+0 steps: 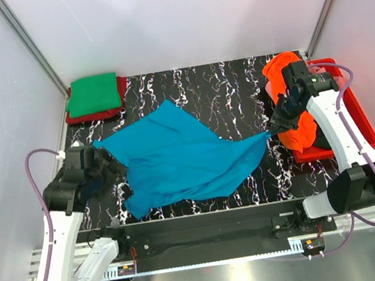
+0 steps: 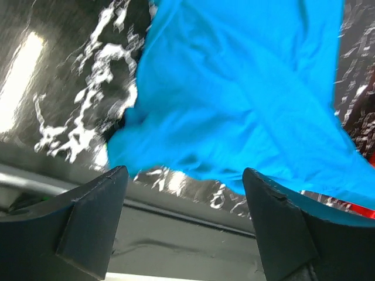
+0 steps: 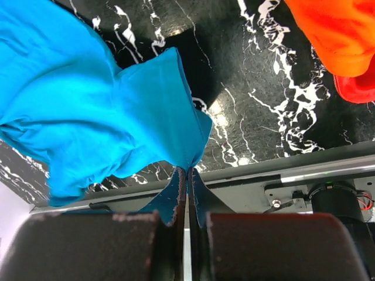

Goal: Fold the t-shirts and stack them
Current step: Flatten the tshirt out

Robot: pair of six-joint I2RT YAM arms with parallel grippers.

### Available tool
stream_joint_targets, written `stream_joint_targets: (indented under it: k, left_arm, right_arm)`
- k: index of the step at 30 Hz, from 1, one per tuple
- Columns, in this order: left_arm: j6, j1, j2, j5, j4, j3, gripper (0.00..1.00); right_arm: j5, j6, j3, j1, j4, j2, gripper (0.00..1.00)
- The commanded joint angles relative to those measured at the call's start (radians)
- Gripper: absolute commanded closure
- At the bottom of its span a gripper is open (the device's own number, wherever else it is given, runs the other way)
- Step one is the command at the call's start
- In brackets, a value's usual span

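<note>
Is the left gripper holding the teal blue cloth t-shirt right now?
No, the left gripper stands wide open with nothing between its fingers; the teal blue cloth t-shirt lies beyond them.

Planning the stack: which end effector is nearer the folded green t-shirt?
Left. The left end effector hangs open on the same side as the green t-shirt; the right end effector pinches the teal t-shirt across the table.
</note>
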Motion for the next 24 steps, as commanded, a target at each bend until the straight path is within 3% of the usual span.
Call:
stream_joint_targets:
  k: [1,8,13,18,24]
  left_arm:
    - [0.061,0.000,0.100,-0.024,0.151,0.100,0.15]
    - [0.223,-0.026,0.609,-0.019,0.432,0.312,0.19]
    - [0.322,-0.070,0.993,-0.033,0.460,0.673,0.20]
    - [0.385,-0.070,1.329,0.045,0.460,1.052,0.20]
    - [0.303,-0.050,1.591,0.176,0.514,1.243,0.23]
  right_arm:
    - [0.030,-0.025,-0.019,-0.009,0.052,0.013,1.00]
    - [-0.037,-0.051,-0.049,-0.008,0.097,0.046,1.00]
    - [-0.043,-0.070,-0.023,-0.009,0.092,0.062,1.00]
    - [-0.069,-0.071,0.013,-0.008,0.092,0.073,1.00]
    - [-0.079,-0.056,0.056,-0.009,0.086,0.098,1.00]
